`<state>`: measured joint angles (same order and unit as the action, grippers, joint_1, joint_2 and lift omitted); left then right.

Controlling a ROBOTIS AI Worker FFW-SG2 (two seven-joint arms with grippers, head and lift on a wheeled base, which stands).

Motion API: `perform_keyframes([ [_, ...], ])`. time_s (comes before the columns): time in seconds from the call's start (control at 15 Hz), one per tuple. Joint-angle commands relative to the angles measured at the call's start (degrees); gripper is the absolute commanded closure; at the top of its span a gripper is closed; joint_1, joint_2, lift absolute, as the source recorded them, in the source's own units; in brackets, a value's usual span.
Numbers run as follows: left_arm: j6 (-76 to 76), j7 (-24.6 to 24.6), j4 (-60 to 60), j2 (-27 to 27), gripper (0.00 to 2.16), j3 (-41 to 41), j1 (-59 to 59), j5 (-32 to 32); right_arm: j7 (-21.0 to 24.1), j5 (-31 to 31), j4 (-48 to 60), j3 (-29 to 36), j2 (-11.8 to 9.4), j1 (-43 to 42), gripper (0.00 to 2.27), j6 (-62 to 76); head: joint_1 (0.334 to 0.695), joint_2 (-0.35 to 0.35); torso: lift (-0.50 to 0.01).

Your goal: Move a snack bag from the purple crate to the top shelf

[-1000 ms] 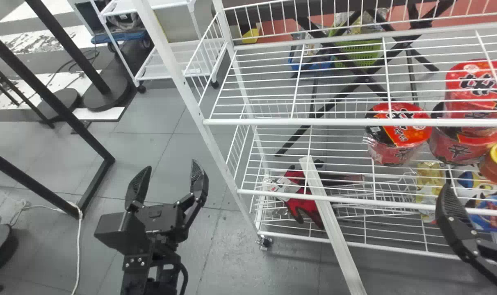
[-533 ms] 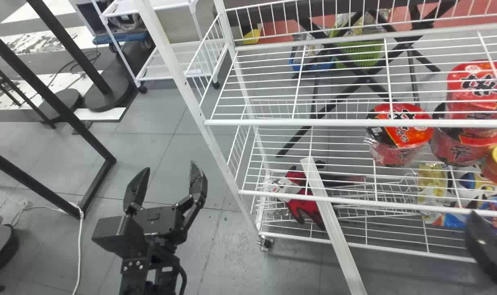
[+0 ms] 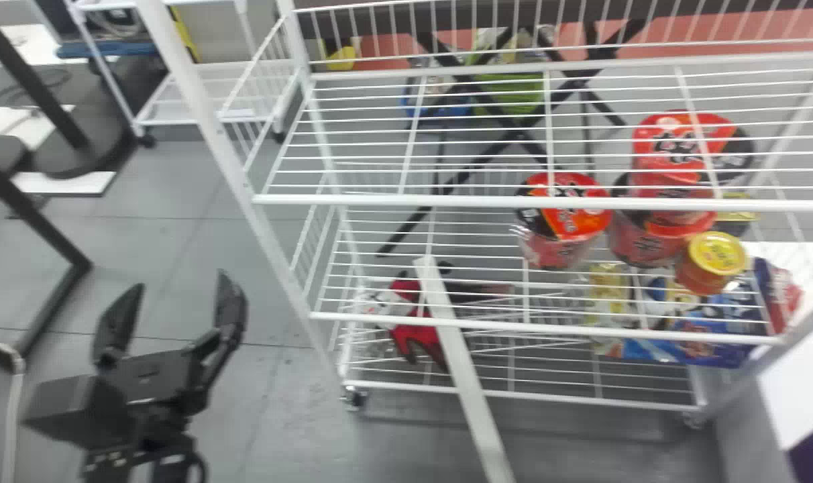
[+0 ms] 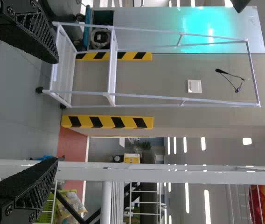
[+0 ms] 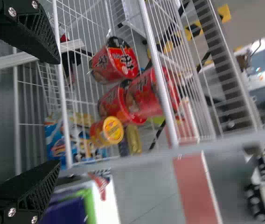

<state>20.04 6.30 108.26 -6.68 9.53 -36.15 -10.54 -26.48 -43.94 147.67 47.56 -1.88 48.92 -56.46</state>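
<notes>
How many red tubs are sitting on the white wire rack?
3. In the head view, the left tub stands by itself, the lower tub is to its right, and the upper tub looks stacked on that one. More could be hidden behind them.

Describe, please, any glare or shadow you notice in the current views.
Left wrist view: bright glare on the panel behind the white cart, and lights showing as white streaks; head view: a soft, darker shadow on the floor beneath the rack.

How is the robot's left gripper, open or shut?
Open: the left gripper has its two fingers wide apart, with nothing held between them.
</notes>
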Motion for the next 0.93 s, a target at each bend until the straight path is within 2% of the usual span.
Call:
perform_keyframes([
  [0.0, 0.7, 0.0, -1.0, -0.1, 0.06, 0.1, 0.6, -0.1, -8.9, 3.0, -0.8, 20.7, 1.9, -19.3, 0.04, -33.6, 0.695, 0.032, -0.453],
  [0.07, 1.3, 0.0, -1.8, -0.2, 0.06, 0.0, 1.4, -0.1, -12.0, 5.9, -2.2, 27.8, 1.9, -25.4, 0.04, -33.6, 0.695, 0.01, -0.453],
  [0.13, 1.3, -0.1, -2.2, -0.2, 0.06, 0.0, 1.8, -0.1, -14.7, 9.0, -4.6, 30.7, 1.9, -28.2, 0.04, -33.6, 0.695, -0.023, -0.453],
  [0.2, 1.3, -0.2, -2.7, -0.2, 0.06, -0.2, 2.3, -0.2, -15.1, 11.2, -8.0, 31.1, 1.9, -28.3, 0.04, -33.6, 0.695, -0.077, -0.453],
  [0.27, 1.3, -0.3, -3.4, -0.1, 0.06, -0.6, 2.9, -0.2, -14.9, 12.6, -11.8, 30.9, 1.5, -28.3, 0.04, -33.6, 0.695, -0.189, -0.453],
  [0.33, 1.3, -0.3, -3.8, -0.1, 0.06, -1.0, 3.2, -0.1, -14.9, 14.5, -14.2, 30.7, 0.3, -28.3, 0.04, -33.6, 0.695, -0.23, -0.453],
  [0.47, 1.4, -0.3, -5.2, -0.2, 0.06, -1.8, 4.0, -0.2, -14.7, 20.7, -19.2, 29.6, -0.7, -28.3, 0.04, -33.6, 0.695, -0.319, -0.453],
  [0.53, 1.4, -0.3, -5.6, -0.2, 0.06, -2.1, 4.2, -0.1, -14.0, 22.6, -22.6, 29.3, -1.8, -28.3, 0.04, -33.6, 0.695, -0.347, -0.453],
  [0.73, 2.3, -0.3, -7.1, -0.4, 0.06, -2.3, 5.0, -0.1, -10.5, 25.7, -36.7, 29.1, -8.8, -28.3, 0.04, -33.6, 0.695, -0.35, -0.453],
  [0.87, 2.8, -0.3, -7.7, -0.4, 0.06, -2.3, 5.4, -0.2, -8.4, 28.6, -44.8, 28.4, -12.0, -29.1, 0.05, -33.6, 0.695, -0.35, -0.453],
])
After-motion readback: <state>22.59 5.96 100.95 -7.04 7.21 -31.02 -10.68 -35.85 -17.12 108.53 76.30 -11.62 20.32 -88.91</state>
